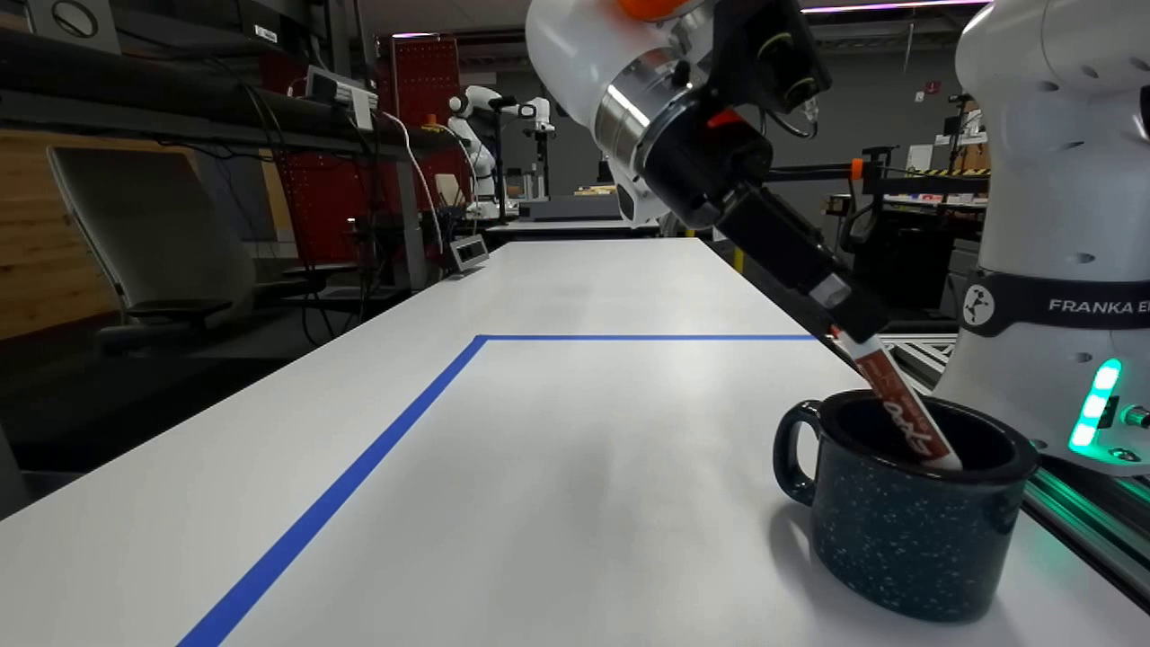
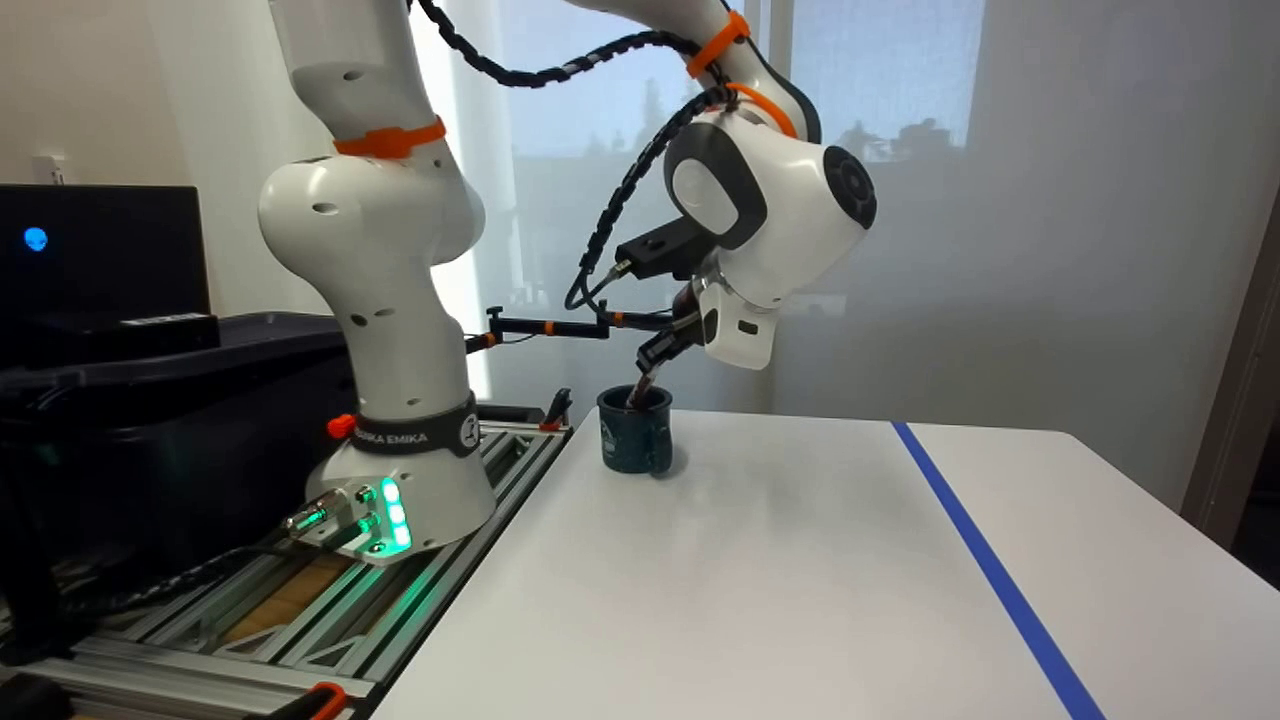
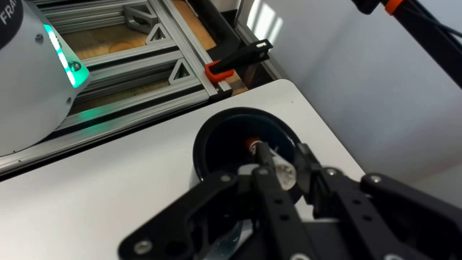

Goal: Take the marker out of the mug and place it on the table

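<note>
The dark blue speckled mug [image 1: 916, 539] stands upright near the edge of the white table [image 1: 557, 503], by the robot base. It shows in the other views too [image 2: 630, 440] [image 3: 200, 151]. The reddish-and-white marker [image 1: 898, 404] leans with its lower part inside the mug; its lowest end is hidden. Its whitish upper end shows between my fingers in the wrist view [image 3: 286, 177]. My gripper [image 1: 855, 316] points down at a slant above the mug's mouth. Its fingers [image 3: 286, 155] stand about a marker's width apart and appear shut on the marker's upper end.
Blue tape lines [image 1: 395, 427] cross the table. The robot base [image 2: 410, 500] and its metal rail frame [image 2: 470, 590] border the mug's side. A clamp [image 3: 220, 72] and a pale wall [image 3: 335, 90] lie near the table corner beyond the mug.
</note>
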`<state>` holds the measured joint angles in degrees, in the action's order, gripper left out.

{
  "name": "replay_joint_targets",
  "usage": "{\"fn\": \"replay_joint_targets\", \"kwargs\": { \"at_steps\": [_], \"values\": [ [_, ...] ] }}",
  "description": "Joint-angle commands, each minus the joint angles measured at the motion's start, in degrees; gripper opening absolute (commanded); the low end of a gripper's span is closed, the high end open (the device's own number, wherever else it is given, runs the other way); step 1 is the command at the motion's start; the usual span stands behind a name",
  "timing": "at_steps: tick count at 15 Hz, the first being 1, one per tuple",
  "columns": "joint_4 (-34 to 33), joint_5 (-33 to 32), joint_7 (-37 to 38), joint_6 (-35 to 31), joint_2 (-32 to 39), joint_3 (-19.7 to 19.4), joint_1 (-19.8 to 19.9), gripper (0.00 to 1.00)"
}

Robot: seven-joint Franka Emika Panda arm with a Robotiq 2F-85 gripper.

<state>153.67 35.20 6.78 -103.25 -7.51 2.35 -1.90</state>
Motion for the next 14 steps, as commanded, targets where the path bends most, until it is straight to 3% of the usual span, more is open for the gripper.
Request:
{"fn": "replay_joint_targets", "kwargs": {
  "at_steps": [1, 5, 14],
  "values": [
    [-2.90, -1.79, 3.11, 7.68, -3.86, -2.14, 1.97, 0.05],
    [-9.51, 1.61, 1.50, 14.14, -0.15, -7.09, 5.97, 0.05],
    [-12.96, 16.91, -6.19, 6.74, 12.15, -12.78, 11.60, 0.05]
  ]
}}
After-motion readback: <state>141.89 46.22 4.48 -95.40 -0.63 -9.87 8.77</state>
